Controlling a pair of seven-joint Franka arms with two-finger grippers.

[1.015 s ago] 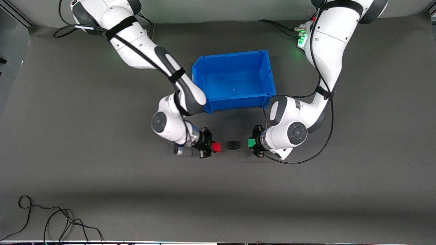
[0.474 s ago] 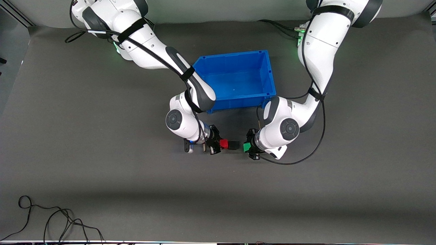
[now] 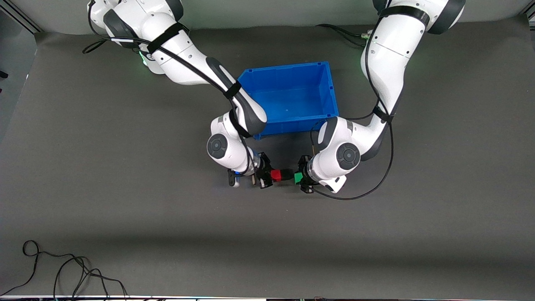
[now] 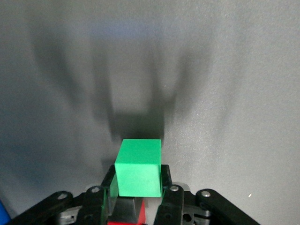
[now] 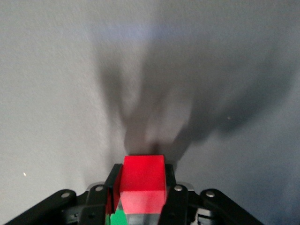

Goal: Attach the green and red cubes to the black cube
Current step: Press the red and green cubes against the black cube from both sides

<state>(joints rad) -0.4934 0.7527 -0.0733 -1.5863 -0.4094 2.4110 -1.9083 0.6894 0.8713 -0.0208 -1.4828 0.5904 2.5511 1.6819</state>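
Observation:
The black cube (image 3: pixel 286 174) lies on the grey table, nearer the front camera than the blue bin. My right gripper (image 3: pixel 271 176) is shut on the red cube (image 3: pixel 275 175) and presses it against the black cube's side toward the right arm's end. My left gripper (image 3: pixel 299 178) is shut on the green cube (image 3: pixel 298 178), which meets the black cube's side toward the left arm's end. The left wrist view shows the green cube (image 4: pixel 138 167) between the fingers (image 4: pixel 169 187), with the red cube (image 4: pixel 141 214) past it. The right wrist view shows the red cube (image 5: pixel 143 182) gripped.
The blue bin (image 3: pixel 330 90) stands open between the two arms, just farther from the front camera than the cubes. A loose black cable (image 3: pixel 62 267) lies at the table's near edge toward the right arm's end.
Both grippers moved inward along the table with their cubes. The red cube reached the black cube first, then the green cube closed the gap from the left arm's end.

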